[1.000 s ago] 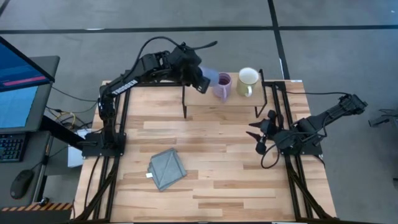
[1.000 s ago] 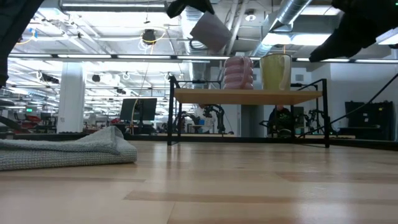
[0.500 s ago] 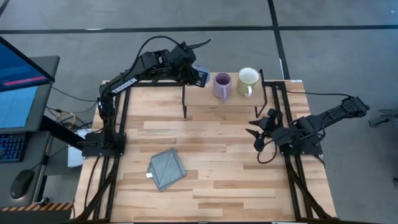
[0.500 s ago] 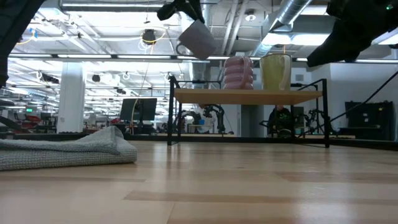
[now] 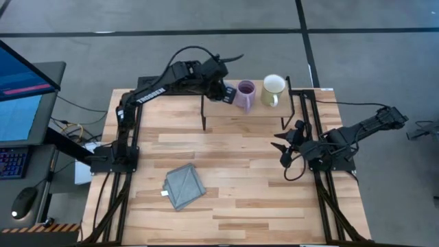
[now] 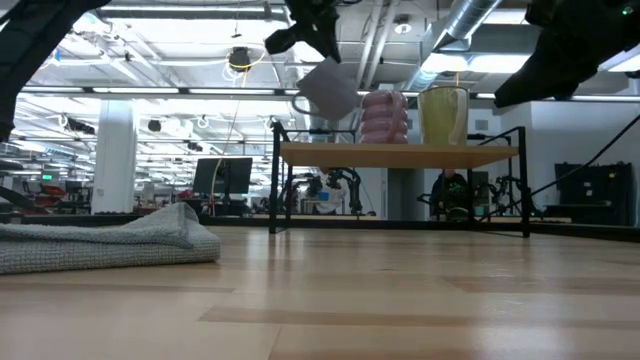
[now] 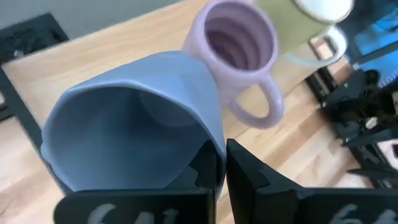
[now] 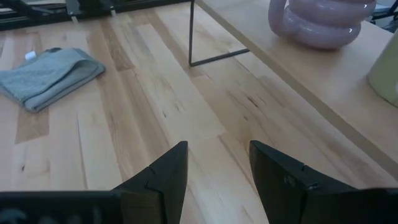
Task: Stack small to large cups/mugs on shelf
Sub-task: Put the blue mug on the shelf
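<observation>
My left gripper is shut on the dusty blue mug, which hangs tilted in the air above the shelf's left end. In the high view the gripper hides most of it. The lavender mug and the cream mug stand side by side on their bases on the light-wood shelf. The lavender mug is just beyond the blue one. My right gripper is open, waiting over the table's right side, in front of the shelf. My left gripper pinches the blue mug's side wall at the rim, one finger inside the mug and the other outside. It comes from above, slanting down. The mug is lifted clear of the shelf and tilted, its mouth turned up toward the wrist.
A grey-blue folded cloth lies on the near left part of the plank tabletop. The shelf's thin black legs stand at the far side. Bare board shows on the shelf left of the lavender mug.
My left gripper has come down toward the shelf with the blue mug, shifting slightly left and then back toward the lavender mug. The mug hangs lower now, close above the shelf's left end, still tilted.
</observation>
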Motion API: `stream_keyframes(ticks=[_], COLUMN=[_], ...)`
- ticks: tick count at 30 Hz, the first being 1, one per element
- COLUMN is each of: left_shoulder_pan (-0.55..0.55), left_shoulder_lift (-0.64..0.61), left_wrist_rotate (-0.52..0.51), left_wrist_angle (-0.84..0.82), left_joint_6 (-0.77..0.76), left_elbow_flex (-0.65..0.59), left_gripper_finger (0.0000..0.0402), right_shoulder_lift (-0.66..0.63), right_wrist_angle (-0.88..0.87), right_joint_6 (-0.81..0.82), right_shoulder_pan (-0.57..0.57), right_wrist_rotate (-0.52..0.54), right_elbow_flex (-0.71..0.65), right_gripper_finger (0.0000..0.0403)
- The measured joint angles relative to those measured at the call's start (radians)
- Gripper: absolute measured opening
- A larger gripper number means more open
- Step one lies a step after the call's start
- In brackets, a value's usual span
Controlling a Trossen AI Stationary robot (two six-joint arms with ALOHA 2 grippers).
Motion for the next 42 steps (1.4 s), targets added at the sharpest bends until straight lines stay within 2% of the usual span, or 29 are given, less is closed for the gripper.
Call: stream_keyframes(ticks=[13, 33, 42], left_shoulder_pan=[0.001, 0.010, 0.011], left_shoulder_lift=[0.016, 0.029, 0.068], left_wrist_rotate=[-0.020, -0.055, -0.029], left_wrist_angle=[-0.148, -0.127, -0.098], left_joint_6=[-0.027, 0.037, 0.106], left_elbow_flex=[0.001, 0.003, 0.000], left_gripper_finger=[0.0000, 0.0000, 0.0000], right_shoulder_lift=[0.000, 0.000, 0.000], right_wrist_angle=[0.000, 0.031, 0.056], right_joint_6=[0.000, 0.008, 0.008], right_shoulder_pan=[0.000, 0.000, 0.000], right_wrist_rotate=[0.000, 0.003, 0.003], right_elbow_flex=[0.000, 0.000, 0.000], right_gripper_finger=[0.0193, 0.0193, 0.0193])
